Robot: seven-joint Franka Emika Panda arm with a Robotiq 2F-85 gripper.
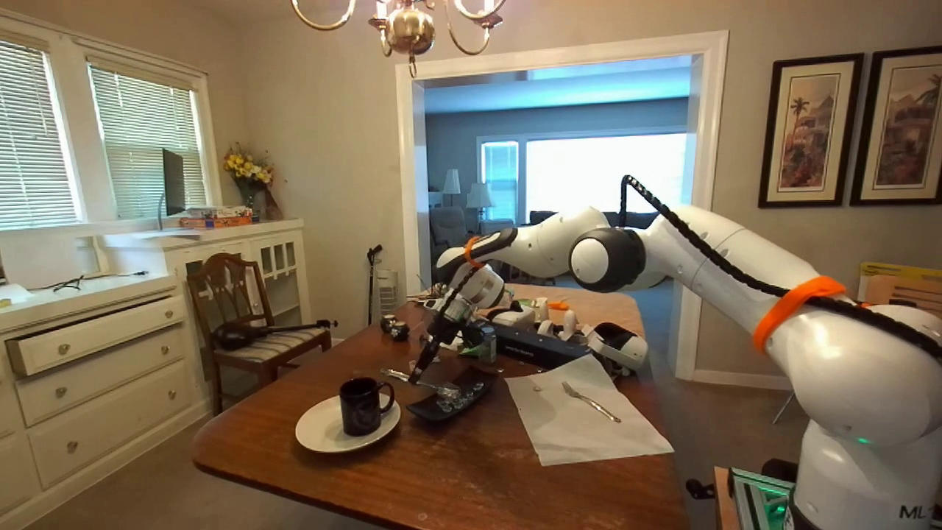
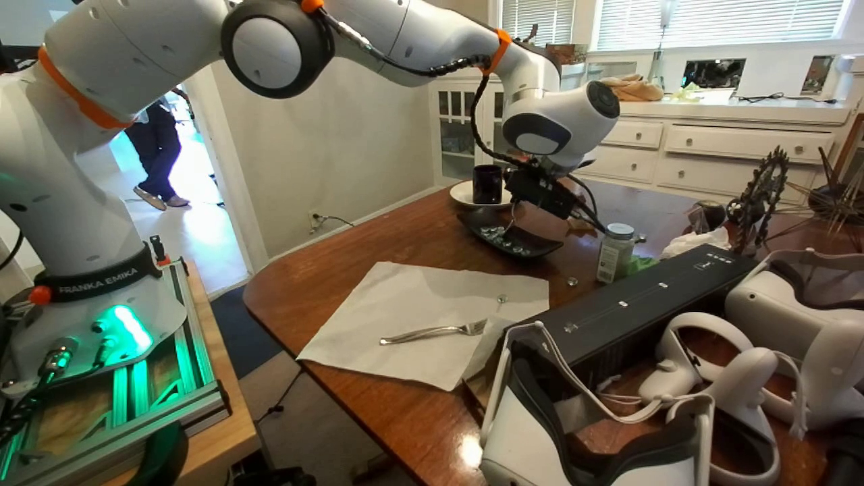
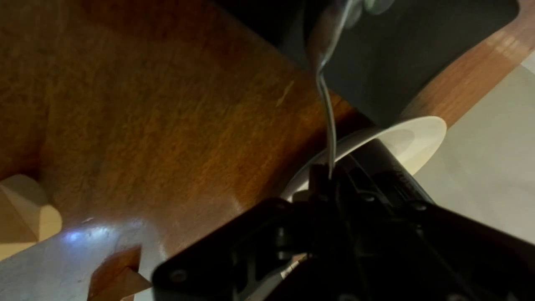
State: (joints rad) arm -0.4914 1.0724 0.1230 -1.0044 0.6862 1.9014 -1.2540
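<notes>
The jaws of the white robot arm [image 2: 418, 40] are clenched on the handle of a metal spoon [image 3: 326, 98], with hardly any gap between them. The spoon's bowl reaches over a black tray [image 2: 540, 241] that holds clear glassy pieces [image 2: 496, 235]; whether it touches them cannot be told. The tray sits on a wooden table [image 1: 471, 478] near a white plate [image 1: 316, 434] carrying a black mug [image 1: 359, 408]. The black band [image 2: 101, 280] round the arm's base reads "FRANKA EMIKA" in white capitals; in an exterior view the letters "ML" [image 1: 911, 512] show on the arm. Print on a long black box [image 2: 648, 300] and a glass jar [image 2: 615, 256] is too small to read.
</notes>
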